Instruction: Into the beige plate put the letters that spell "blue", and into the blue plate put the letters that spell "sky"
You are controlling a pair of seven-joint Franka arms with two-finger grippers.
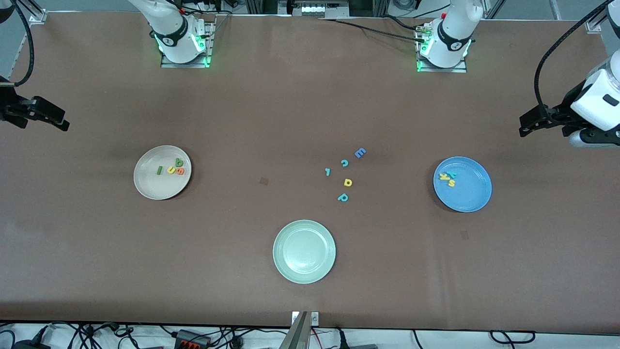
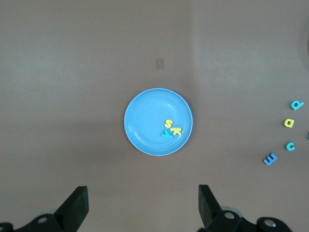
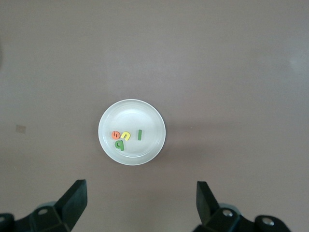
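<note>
**Both words sorted, both arms drawn back**

Front view: the beige plate (image 1: 162,172) sits at mid-left of the frame, toward the right arm's end of the table, and holds the olive-green b (image 1: 179,162), orange e (image 1: 180,171), yellow u (image 1: 171,170) and dark green l (image 1: 159,170). The blue plate (image 1: 462,184) sits at mid-right and carries the yellow s (image 1: 451,183), yellow k (image 1: 453,175) and teal y (image 1: 444,176) — all close together. Between the plates lie five stray letters (image 1: 347,182) on the bare table; the pale green plate (image 1: 304,251) is lower centre. The right gripper (image 1: 57,121) hangs at the left edge, the left gripper (image 1: 533,123) at the right edge, each well apart from the plates.

Left wrist view: the blue plate (image 2: 158,121) is at centre with its three letters inside; the left gripper (image 2: 143,205) shows at the bottom, fingers (image 2: 77,205) spread wide and empty.

Right wrist view: the beige plate (image 3: 132,132) is at centre with its four letters; the right gripper (image 3: 141,203) is at the bottom — fingers (image 3: 76,202) released, grasping nothing.
</note>
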